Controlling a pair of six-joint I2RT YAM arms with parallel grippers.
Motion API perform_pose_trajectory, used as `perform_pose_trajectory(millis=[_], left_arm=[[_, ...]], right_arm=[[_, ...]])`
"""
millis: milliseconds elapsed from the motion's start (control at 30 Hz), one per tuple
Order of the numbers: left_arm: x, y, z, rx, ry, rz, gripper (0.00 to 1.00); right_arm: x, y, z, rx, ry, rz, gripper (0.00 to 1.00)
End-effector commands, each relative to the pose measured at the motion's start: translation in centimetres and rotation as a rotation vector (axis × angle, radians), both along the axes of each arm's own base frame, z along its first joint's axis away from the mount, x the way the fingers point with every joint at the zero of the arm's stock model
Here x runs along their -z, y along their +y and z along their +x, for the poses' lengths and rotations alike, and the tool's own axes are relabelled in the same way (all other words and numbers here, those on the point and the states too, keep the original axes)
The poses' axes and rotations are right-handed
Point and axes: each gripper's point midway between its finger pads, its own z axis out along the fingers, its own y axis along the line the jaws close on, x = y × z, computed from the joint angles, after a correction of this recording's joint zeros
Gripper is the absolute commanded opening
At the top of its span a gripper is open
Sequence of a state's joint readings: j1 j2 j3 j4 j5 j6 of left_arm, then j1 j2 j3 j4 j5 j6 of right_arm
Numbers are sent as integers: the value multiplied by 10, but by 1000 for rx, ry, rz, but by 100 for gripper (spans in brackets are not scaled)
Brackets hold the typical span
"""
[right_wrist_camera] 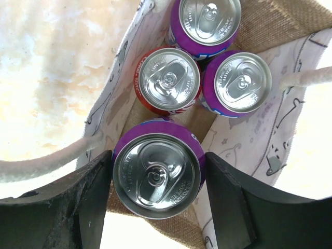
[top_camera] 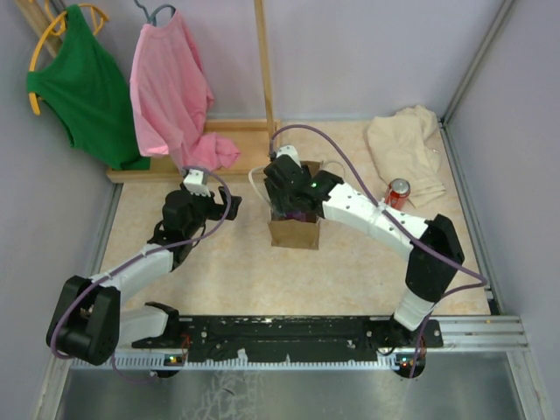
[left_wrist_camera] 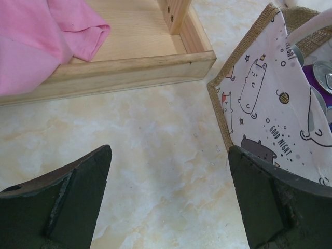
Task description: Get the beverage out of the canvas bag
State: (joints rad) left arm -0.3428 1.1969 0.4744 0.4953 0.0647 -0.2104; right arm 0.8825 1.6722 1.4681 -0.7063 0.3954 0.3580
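Tan burlap with a cat-printed lining marks the canvas bag (top_camera: 293, 232), which stands upright in the middle of the desk (top_camera: 245, 271) with its mouth open. Your right claw (right_wrist_camera: 158, 155) is reached down into that mouth, and its two fingers (right_wrist_camera: 96, 202) sit against opposite sides of a purple can (right_wrist_camera: 158, 179). As far as the wrist view shows, it is pinching that can rather than just flanking it. The can's lid looks larger than the others, so it may be riding a little higher, but its body is still within the bag's walls. Three other cans (right_wrist_camera: 168, 80) remain upright and packed together deeper inside: one red and two purple. Your left claw (left_wrist_camera: 170, 150) is spread wide with nothing between its fingers. It hangs over bare desk just beside the bag's left wall, with the wooden stand base (left_wrist_camera: 129, 65) and a pink shirt (left_wrist_camera: 31, 36) beyond it. A loose red can (top_camera: 399, 192) already stands on the desk to the right, next to the cream cloth (top_camera: 411, 144), so judge the job as under way rather than finished. What is left is to lift the held can straight up past the white handles (right_wrist_camera: 41, 163), clear the rim, and set it down outside.
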Motion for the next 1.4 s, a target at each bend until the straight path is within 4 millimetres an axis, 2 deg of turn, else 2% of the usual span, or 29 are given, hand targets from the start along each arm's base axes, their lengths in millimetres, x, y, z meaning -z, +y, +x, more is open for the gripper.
perform_pose_trajectory(millis=[0,267,500,633,900,1200,1367], left_arm=[[-22,-9,5,25,-56,-34,100],[-23,-10,6,28,-60,-32,100],[-21,-11,7,32,-54,-34,100],[-19,-11,6,32,-50,-32,100],[-19,-10,5,28,-53,-33,100],[-19,-8,5,23,-54,-29,100],[-19,-8,5,23,-54,-29,100]], right_arm=[[-83,9,17,12,-191,132,0],[-104,6,22,19,-241,134,0],[-93,5,23,25,-228,122,0],[-100,1,27,44,-252,124,0],[-133,-13,42,89,-340,165,0],[-179,-30,63,135,-486,265,0],[-202,-49,75,187,-555,283,0]])
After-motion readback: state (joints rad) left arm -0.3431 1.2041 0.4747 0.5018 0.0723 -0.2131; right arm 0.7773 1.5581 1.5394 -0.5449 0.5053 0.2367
